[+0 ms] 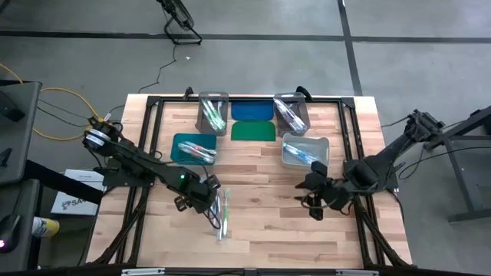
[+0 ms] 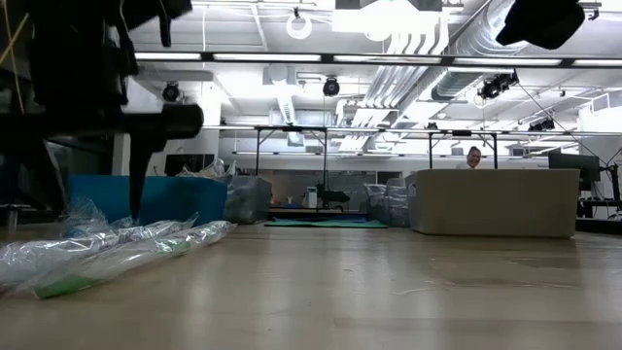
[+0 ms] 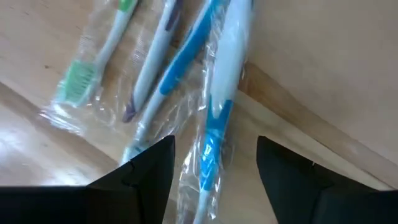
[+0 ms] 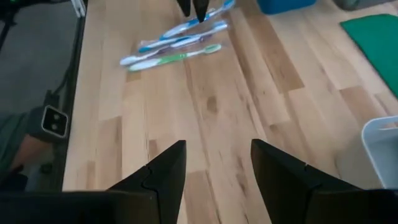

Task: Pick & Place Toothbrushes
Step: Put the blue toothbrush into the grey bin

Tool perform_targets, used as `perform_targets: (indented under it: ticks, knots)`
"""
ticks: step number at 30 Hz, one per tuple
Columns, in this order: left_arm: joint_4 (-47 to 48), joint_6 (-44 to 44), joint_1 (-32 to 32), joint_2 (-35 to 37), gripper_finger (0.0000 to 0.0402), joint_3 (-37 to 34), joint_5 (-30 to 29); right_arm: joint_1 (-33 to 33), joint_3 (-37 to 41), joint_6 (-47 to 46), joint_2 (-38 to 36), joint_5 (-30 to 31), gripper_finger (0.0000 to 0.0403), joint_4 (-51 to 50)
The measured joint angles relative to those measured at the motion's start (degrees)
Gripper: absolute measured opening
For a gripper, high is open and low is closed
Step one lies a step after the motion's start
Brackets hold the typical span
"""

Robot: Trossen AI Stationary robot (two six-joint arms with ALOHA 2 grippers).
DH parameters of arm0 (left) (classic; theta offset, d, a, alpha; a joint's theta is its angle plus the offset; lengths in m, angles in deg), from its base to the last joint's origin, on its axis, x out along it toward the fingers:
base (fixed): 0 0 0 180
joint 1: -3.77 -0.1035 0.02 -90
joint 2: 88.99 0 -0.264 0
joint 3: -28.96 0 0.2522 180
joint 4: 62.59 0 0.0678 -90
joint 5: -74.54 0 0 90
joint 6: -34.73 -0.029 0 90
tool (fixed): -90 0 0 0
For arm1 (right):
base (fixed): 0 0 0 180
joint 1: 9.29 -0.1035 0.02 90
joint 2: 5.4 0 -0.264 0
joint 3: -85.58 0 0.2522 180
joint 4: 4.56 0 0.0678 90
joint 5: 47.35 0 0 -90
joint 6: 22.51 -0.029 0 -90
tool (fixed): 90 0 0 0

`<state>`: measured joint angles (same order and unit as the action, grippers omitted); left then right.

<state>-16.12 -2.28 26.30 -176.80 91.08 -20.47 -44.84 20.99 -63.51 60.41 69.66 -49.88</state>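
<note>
Several toothbrushes in clear wrappers [image 1: 223, 213] lie flat on the wooden table near its near edge, also seen in the low view [image 2: 117, 251] and the right wrist view [image 4: 174, 46]. My left gripper [image 1: 209, 196] hangs low over their far ends, open. In the left wrist view its fingers [image 3: 214, 180] stand on either side of a blue-and-white wrapped toothbrush [image 3: 219, 106]. A green one [image 3: 84, 74] and others lie beside it. My right gripper [image 1: 313, 201] is open above bare wood [image 4: 217, 168]. More toothbrushes lie in the bins.
A teal bin [image 1: 193, 148] and three clear bins [image 1: 213, 113] [image 1: 291, 113] [image 1: 304, 151] stand toward the far side, with a blue lid [image 1: 252, 111] and a green lid [image 1: 252, 131] flat between them. A black frame [image 1: 153, 103] borders the table. Bare wood lies between the grippers.
</note>
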Motion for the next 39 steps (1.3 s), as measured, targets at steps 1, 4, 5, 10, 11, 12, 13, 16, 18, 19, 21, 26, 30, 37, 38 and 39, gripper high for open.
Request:
perform_targets:
  ticks: [1,4,5,10,11,12,13,16,18,19,21,26,30,37,38,39]
  knots:
    - [-0.10,-0.01,0.01,-0.51,0.0218,0.00,0.00,-0.51,0.00,0.00,0.50,0.04,0.0174,0.23]
    - [-1.63,0.01,0.02,-2.44,0.0218,0.05,0.24,-1.45,0.00,-0.38,1.74,0.09,0.0174,1.35]
    - [-1.53,0.10,0.02,-2.75,0.0218,0.06,0.36,-1.67,0.00,-0.55,2.02,0.08,0.0174,1.44]
    - [-2.08,1.27,0.01,-3.89,0.0212,0.12,0.75,-1.73,0.00,-1.05,2.87,0.01,0.0174,1.91]
    - [-2.05,1.64,0.00,-3.91,0.0205,0.10,0.89,-1.73,0.00,-1.05,2.89,0.00,0.0174,1.91]
    - [-1.88,2.33,0.00,-3.91,0.0196,0.12,0.91,-1.71,0.00,-1.05,2.89,0.08,0.0174,1.87]
    - [-1.76,3.00,0.00,-3.92,0.0185,0.10,0.82,-1.73,0.00,-1.06,2.89,0.08,0.0174,1.92]
    - [-1.00,5.89,0.04,-3.96,0.0142,0.09,1.10,-1.71,0.00,-1.05,2.89,0.08,0.0174,1.91]
    - [-0.43,8.06,0.04,-3.98,0.0108,0.09,1.87,-1.71,0.00,-1.05,2.89,0.09,0.0174,1.90]
    - [-0.11,9.34,0.04,-3.99,0.0089,0.09,2.34,-1.71,0.00,-1.05,2.89,0.09,0.0174,1.89]
    - [0.19,11.35,0.04,-4.02,0.0051,0.08,3.01,-1.71,0.00,-1.04,2.89,0.08,0.0174,1.87]
    - [0.53,13.73,0.00,-3.29,0.0017,1.04,3.75,-1.71,0.00,-0.92,2.89,0.09,0.0174,1.84]
    - [-0.45,12.38,0.00,-2.28,0.0014,5.93,3.65,-1.71,0.00,0.66,2.89,0.17,0.0174,1.84]
    - [-0.33,-1.99,-0.93,-2.34,0.0009,16.21,-6.39,-1.70,0.07,6.68,2.89,10.53,0.0174,1.83]
    - [-0.90,-4.31,-1.69,-2.34,0.0008,17.20,-8.10,-1.82,0.62,7.60,2.87,12.02,0.0174,2.29]
    - [-2.48,-6.56,-2.71,-2.34,0.0007,17.93,-9.06,-1.94,1.69,8.23,2.85,13.61,0.0174,2.89]
